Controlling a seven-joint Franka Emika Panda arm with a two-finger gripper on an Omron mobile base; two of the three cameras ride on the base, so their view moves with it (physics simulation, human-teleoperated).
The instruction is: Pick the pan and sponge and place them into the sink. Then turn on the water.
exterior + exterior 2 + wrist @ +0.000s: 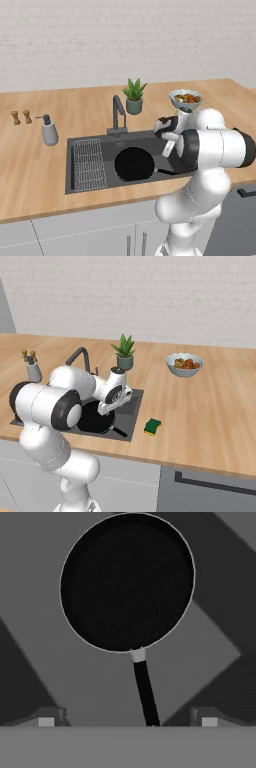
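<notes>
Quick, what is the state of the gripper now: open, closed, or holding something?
Gripper: open, holding nothing; the pan lies in the sink, its handle between the fingertips but not gripped.

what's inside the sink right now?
The pan lies in the sink, beside the wire rack. The open gripper stands over its handle. The sponge lies on the counter. The arm covers part of the basin.

Black pan in sink; sponge on countertop.
</notes>
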